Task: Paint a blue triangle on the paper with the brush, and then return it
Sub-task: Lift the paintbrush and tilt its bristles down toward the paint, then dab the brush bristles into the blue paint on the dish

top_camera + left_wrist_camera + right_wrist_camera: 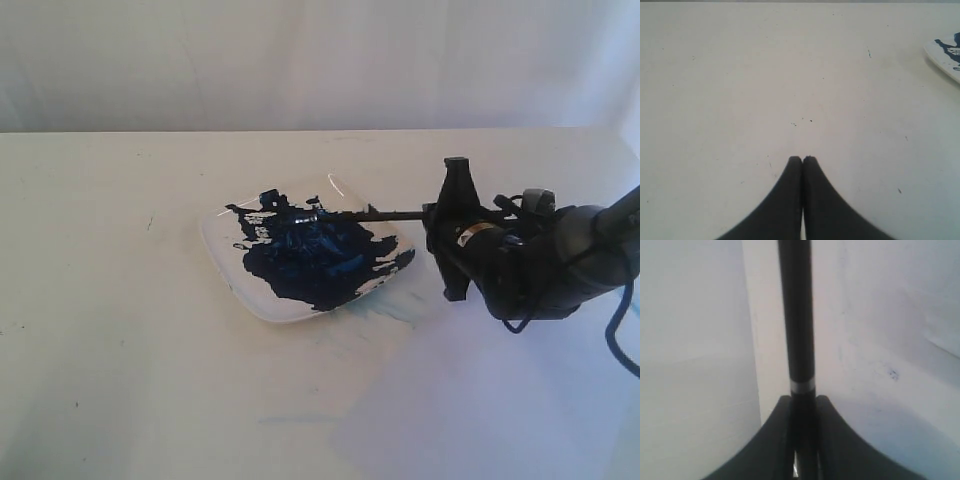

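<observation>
In the exterior view my right gripper (441, 213) is shut on the rear of the brush (380, 213), a thin black stick held level. Its silver ferrule and bristles rest in the dark blue paint on the square white plate (222, 262). The right wrist view has the brush (796, 315) running straight out from between the closed jaws of the right gripper (803, 399). The paper (480, 400), a pale bluish sheet, lies on the table near the plate's right corner, below the gripper. No blue triangle shows on it. My left gripper (802, 159) hangs shut and empty over bare table.
A faint light-blue smear (400, 305) marks the surface just beside the plate. The plate's corner (945, 55) shows at the edge of the left wrist view. A white backdrop rises behind the table. The left arm is outside the exterior view.
</observation>
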You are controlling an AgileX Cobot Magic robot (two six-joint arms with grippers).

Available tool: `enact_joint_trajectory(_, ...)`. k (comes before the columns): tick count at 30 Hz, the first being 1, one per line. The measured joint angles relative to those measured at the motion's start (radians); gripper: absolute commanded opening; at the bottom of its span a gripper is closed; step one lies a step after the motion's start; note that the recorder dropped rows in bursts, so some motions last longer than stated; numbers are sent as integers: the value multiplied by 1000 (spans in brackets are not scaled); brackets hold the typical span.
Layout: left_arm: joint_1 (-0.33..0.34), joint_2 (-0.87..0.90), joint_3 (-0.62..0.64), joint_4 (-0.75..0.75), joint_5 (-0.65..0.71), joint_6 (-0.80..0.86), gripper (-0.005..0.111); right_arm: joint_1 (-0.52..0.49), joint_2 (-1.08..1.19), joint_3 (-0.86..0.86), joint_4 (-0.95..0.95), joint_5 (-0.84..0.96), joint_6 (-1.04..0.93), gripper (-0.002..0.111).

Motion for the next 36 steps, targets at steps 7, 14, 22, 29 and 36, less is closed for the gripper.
enact_joint_trajectory(7, 0, 0, 0, 0, 0, 0, 0, 0, -84, 12, -15, -91, -53, 0)
enact_joint_trajectory(14, 0, 0, 0, 0, 0, 0, 0, 0, -220, 12, -60, -184, -401, 0)
enact_joint_trajectory(22, 0, 0, 0, 0, 0, 0, 0, -2, -464, -70, -157, 161, -838, 0)
enact_joint_trajectory(29, 0, 0, 0, 0, 0, 0, 0, 33, -561, -202, -289, 507, -964, 0)
enact_joint_trajectory(36, 0, 0, 0, 0, 0, 0, 0, 125, -504, -208, -397, 540, -981, 0)
